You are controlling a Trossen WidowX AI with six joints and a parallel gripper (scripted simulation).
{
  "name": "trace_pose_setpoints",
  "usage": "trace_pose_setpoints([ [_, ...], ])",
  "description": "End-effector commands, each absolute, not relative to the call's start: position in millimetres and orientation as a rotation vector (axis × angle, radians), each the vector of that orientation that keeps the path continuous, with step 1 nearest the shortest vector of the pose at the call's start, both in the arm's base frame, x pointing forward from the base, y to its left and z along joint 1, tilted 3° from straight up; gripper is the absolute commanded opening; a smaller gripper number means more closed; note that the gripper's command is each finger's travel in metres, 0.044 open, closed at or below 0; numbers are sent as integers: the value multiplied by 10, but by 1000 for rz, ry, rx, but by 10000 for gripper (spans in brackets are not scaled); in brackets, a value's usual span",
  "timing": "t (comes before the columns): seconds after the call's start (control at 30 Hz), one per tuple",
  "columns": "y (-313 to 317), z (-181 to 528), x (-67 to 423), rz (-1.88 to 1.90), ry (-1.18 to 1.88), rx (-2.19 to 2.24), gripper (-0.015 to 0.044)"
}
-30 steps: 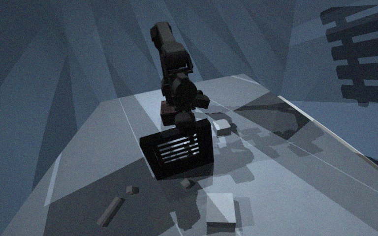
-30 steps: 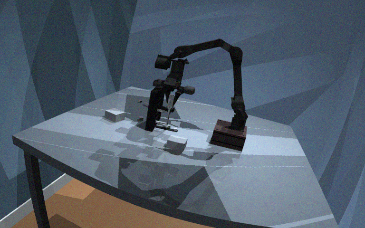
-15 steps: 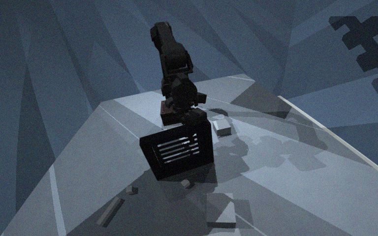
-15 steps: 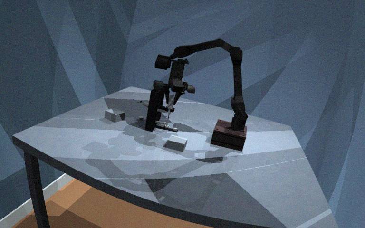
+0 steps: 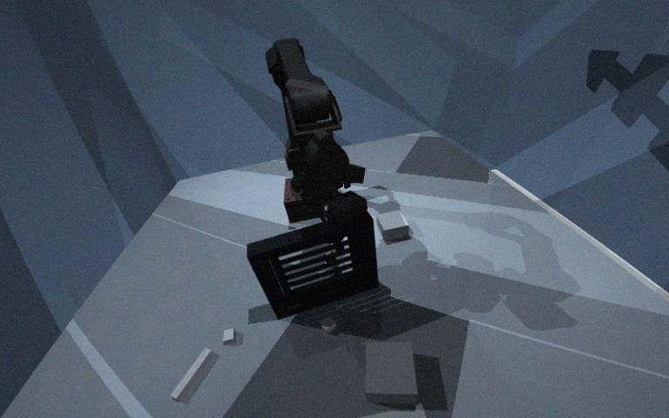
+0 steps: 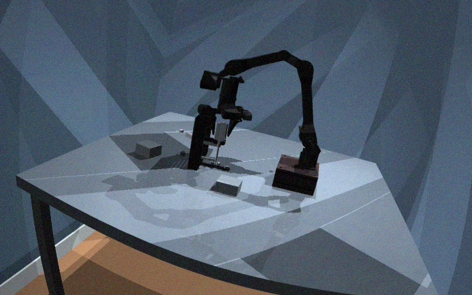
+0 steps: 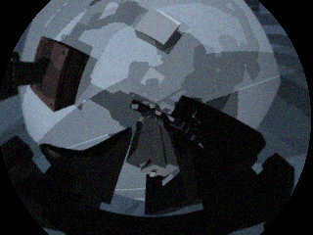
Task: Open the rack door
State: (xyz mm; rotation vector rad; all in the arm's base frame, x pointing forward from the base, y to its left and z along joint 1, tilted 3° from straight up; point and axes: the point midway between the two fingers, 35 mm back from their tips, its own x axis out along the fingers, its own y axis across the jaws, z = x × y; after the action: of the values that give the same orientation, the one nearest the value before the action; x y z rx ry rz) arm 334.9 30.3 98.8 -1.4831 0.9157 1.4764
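The black rack frame (image 5: 366, 251) (image 6: 197, 142) stands upright on the table. Its slatted door (image 5: 318, 294) looks flush with the frame in the top view; a small gap could not be told in this dark. The pale upright handle (image 6: 220, 130) (image 7: 151, 147) stands out from the rack on the arm's side, above a thin rod. My gripper (image 6: 221, 133) (image 7: 153, 132) points down over the handle with its fingers open, one on each side of it. Whether a finger touches the handle is unclear. In the top view the rack hides the fingers and handle.
A pale block (image 5: 392, 224) (image 6: 227, 184) (image 7: 156, 26) lies beside the rack on the arm's side. Behind the rack are a larger grey block (image 5: 389, 367) (image 6: 148, 149), two small pieces (image 5: 228, 335) (image 5: 328, 326) and a stick (image 5: 192, 374). The arm's base (image 6: 295, 174) (image 7: 59, 73) stands nearby.
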Motion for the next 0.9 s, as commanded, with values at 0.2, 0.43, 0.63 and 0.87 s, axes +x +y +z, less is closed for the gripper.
trace_pose_setpoints([
  [0.2,297,981,3350,1261,1097,-1252,295],
  [0.43,297,981,3350,1017,1254,-989,295],
  [0.63,297,981,3350,801,1359,-759,295],
  [0.87,297,981,3351,545,1449,-486,295],
])
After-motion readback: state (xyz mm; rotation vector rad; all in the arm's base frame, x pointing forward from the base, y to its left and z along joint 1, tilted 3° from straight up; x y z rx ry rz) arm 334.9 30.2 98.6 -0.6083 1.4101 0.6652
